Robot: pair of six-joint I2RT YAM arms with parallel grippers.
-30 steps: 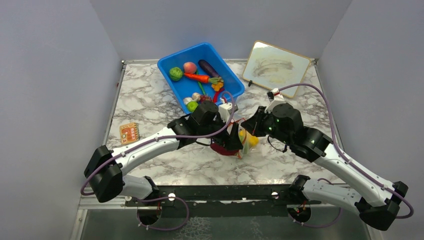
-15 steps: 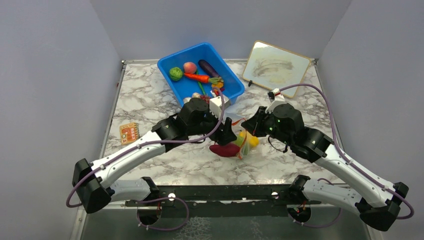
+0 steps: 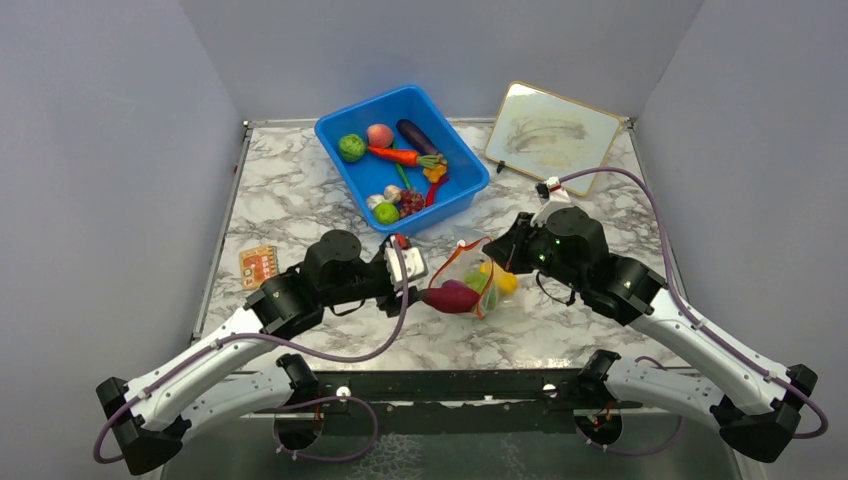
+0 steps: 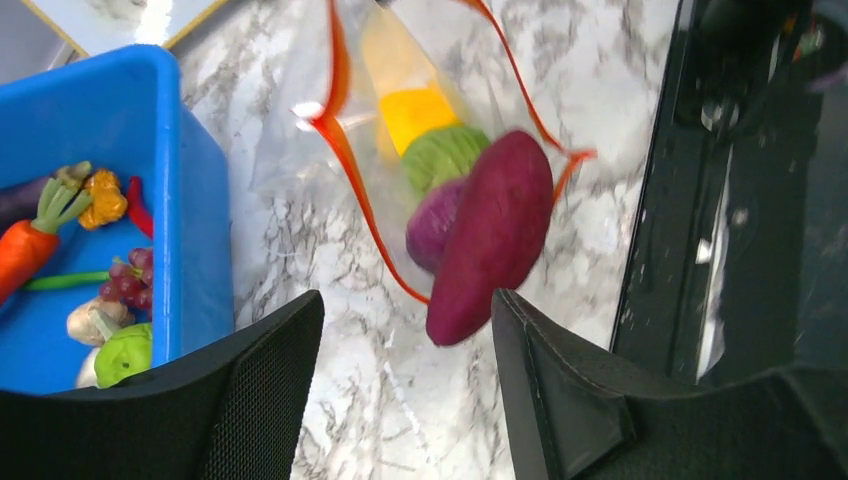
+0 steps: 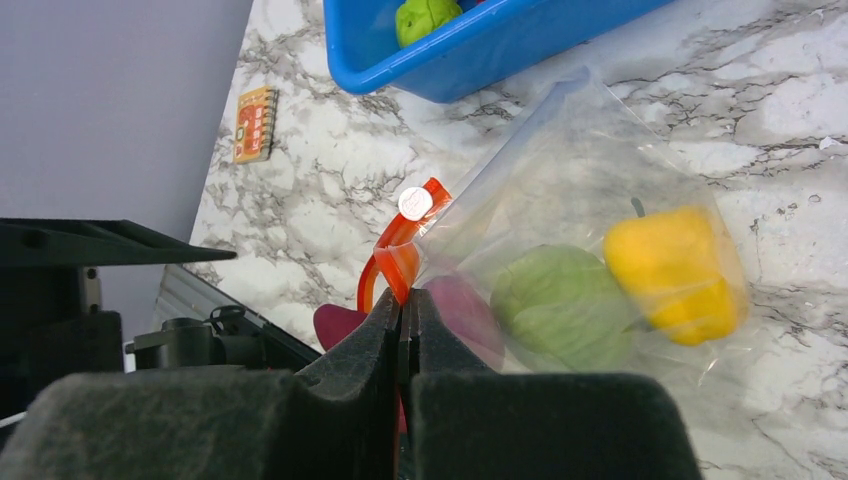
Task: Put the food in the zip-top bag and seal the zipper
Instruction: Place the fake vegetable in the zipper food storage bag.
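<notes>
Tabletop (image 3: pixel 290 200) marble-veined, walls (image 3: pixel 100 150) grey; left claw (image 4: pixel 405 310) apart, right claw (image 5: pixel 400 305) clamped on zipper (image 5: pixel 396 250).

The red-purple piece (image 4: pixel 495 240) is blurred; the blue bin (image 4: pixel 195 200) runs off-frame.

Zip-top bag (image 5: pixel 560 170) — clear, crinkly plastic; blue bin (image 5: pixel 480 55) — smooth glossy plastic.

Spread beneath the left gripper (image 4: pixel 405 298) and the right gripper (image 5: pixel 403 305) with a white tabletop (image 3: pixel 300 200) veined in grey like marble. Closed in by plain grey-lilac walls (image 3: pixel 100 150) left of the left gripper, right of the right gripper and beyond both; edged behind them by a black rail (image 3: pixel 450 385). Lit evenly and softly.
</notes>
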